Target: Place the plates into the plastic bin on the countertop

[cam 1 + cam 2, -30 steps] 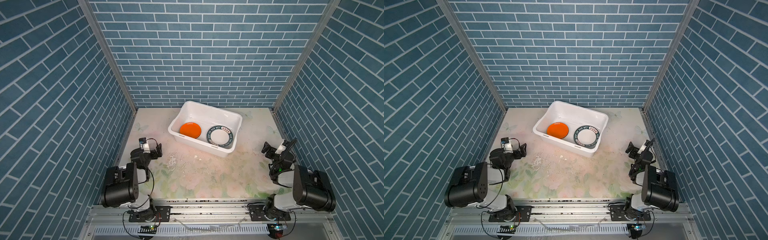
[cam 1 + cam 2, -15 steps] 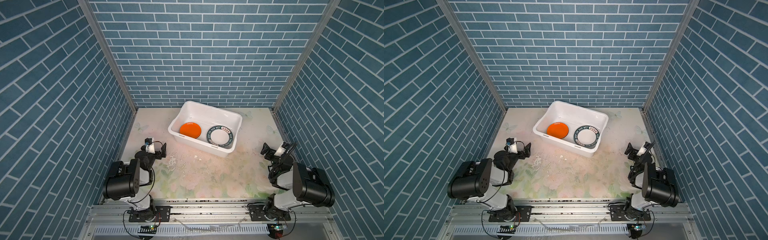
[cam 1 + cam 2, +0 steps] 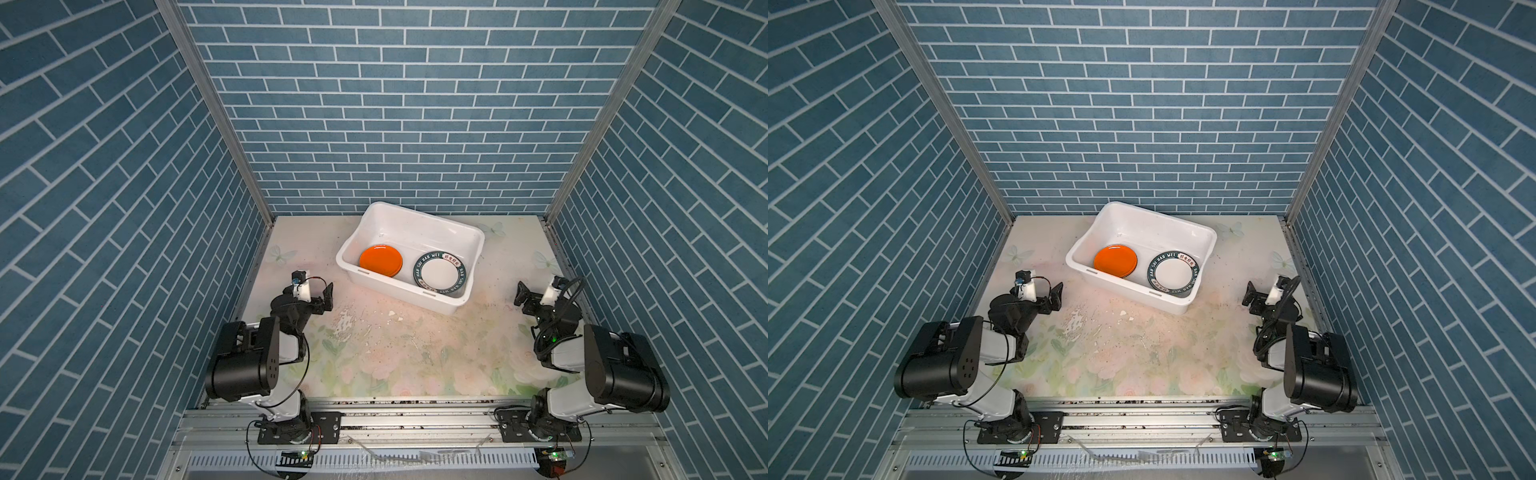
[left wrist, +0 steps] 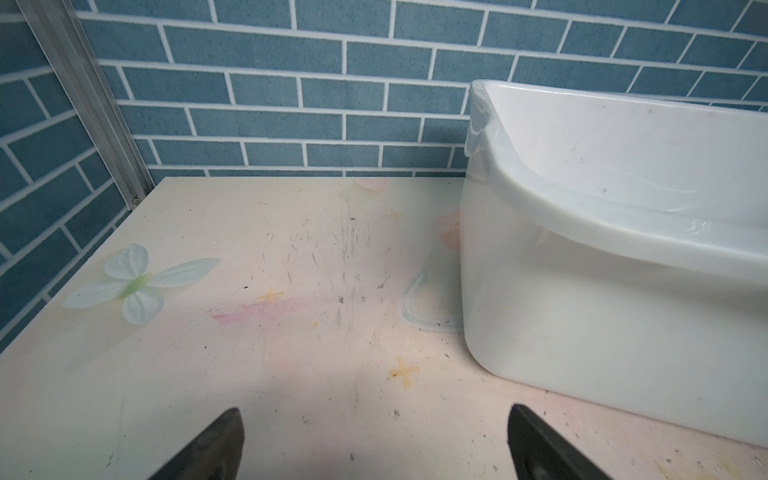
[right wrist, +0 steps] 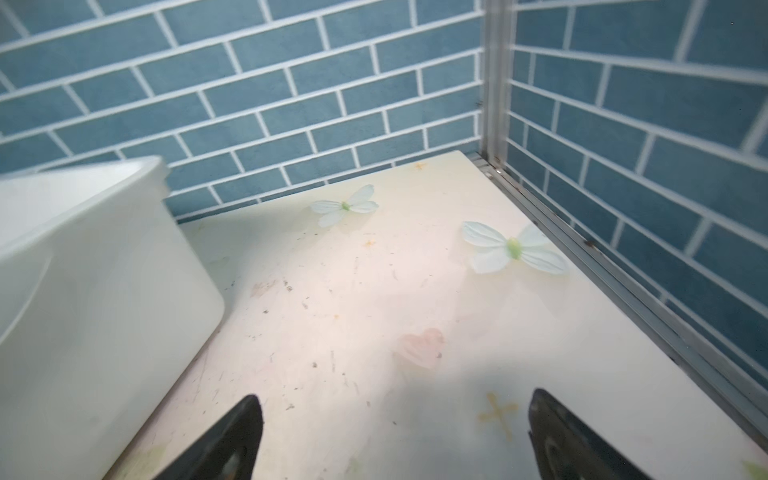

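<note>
The white plastic bin [image 3: 419,218] [image 3: 1154,222] stands at the back middle of the countertop [image 3: 415,345] in both top views. Two plates lie side by side in it: a plain orange one [image 3: 380,260] [image 3: 1115,260] and a white one with a dark-green lettered rim [image 3: 439,273] [image 3: 1173,274]. What lies under them is hidden. My left gripper [image 3: 322,298] [image 3: 1054,300] [image 4: 376,432] hovers low, open and empty, just left of the bin's near corner [image 4: 602,311]. My right gripper [image 3: 524,297] [image 3: 1254,299] [image 5: 395,424] is open and empty, to the right of the bin [image 5: 83,311].
Blue brick walls close in the left, back and right, with a metal strip [image 5: 623,282] along the right edge. A grey metal rail [image 3: 415,419] carries both arm bases at the front. Scuffs and small crumbs [image 3: 345,324] mark the counter in front of the bin.
Both grippers have drifted a little inward toward the middle. Both stay open and empty. The bin and plates have not moved.
</note>
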Controlling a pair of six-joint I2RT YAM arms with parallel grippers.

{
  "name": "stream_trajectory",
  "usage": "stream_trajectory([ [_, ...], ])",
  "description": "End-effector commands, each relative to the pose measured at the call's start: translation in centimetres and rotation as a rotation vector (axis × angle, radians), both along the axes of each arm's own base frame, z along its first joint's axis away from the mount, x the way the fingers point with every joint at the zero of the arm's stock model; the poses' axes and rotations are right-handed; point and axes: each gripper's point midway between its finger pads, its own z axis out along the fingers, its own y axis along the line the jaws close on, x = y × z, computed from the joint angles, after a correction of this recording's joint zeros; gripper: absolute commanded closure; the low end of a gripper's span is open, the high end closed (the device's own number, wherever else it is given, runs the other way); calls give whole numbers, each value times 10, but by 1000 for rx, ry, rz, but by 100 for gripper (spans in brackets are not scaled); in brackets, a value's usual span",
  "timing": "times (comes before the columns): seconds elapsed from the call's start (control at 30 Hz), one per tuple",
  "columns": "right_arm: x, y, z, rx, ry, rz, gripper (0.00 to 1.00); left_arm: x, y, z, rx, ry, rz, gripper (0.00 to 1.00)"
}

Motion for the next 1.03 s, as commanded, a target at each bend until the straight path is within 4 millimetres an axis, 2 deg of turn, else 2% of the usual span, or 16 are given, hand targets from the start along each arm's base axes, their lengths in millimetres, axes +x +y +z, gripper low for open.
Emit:
stream_trajectory([
  [0.0,-1,-1,-4,-144,-8,-46,1,3,-1,5,13,-12,-4,0],
  [0.23,26,-2,-18,-140,155,-25,1,6,-9,4,26,11,-50,0],
  [0.57,27,9,-18,-141,157,41,1,8,-10,3,31,21,-52,0],
  [0.8,27,10,-19,-141,162,44,1,8,-10,4,32,20,-50,1],
  [1.0,29,-3,-20,-139,181,-29,1,8,-10,4,33,20,-50,0],
])
